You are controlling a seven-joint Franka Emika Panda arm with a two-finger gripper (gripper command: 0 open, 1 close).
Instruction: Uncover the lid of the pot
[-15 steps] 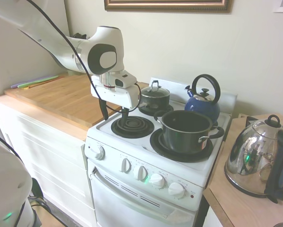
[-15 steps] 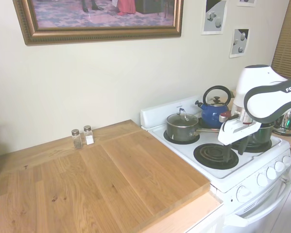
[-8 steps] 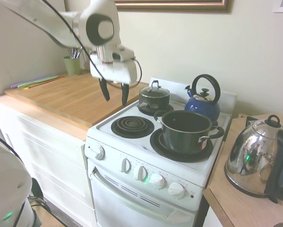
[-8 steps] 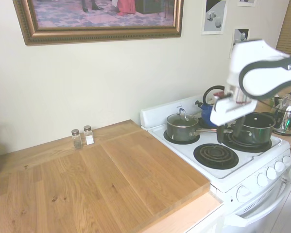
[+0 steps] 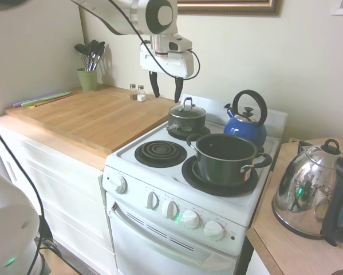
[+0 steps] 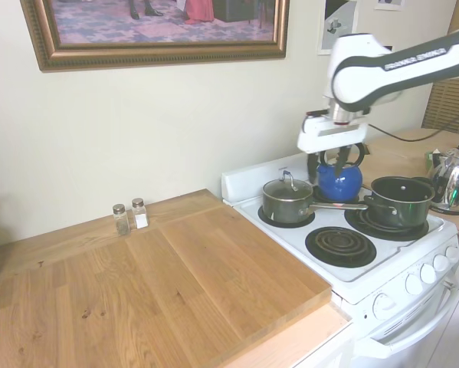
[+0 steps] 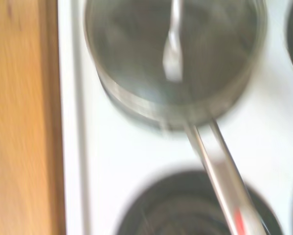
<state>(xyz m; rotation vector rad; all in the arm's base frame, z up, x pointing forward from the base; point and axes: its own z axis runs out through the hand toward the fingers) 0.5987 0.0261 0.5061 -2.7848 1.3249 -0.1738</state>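
Since half a second ago I'm seeing gripper (image 5: 165, 87) risen, hanging above lid (image 5: 186, 109) on pot (image 5: 187, 120), wrist view blurring, fingers pointing down, jaws apart, empty.

Blue kettle (image 5: 247, 127) at stove back, larger black pot (image 5: 225, 157) on front burner, steel kettle (image 5: 306, 192) beside stove

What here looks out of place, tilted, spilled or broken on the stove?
Nothing stands out. The lid sits level on the small pot, the larger black pot and blue kettle stand upright, and the open gripper hangs above, touching nothing.
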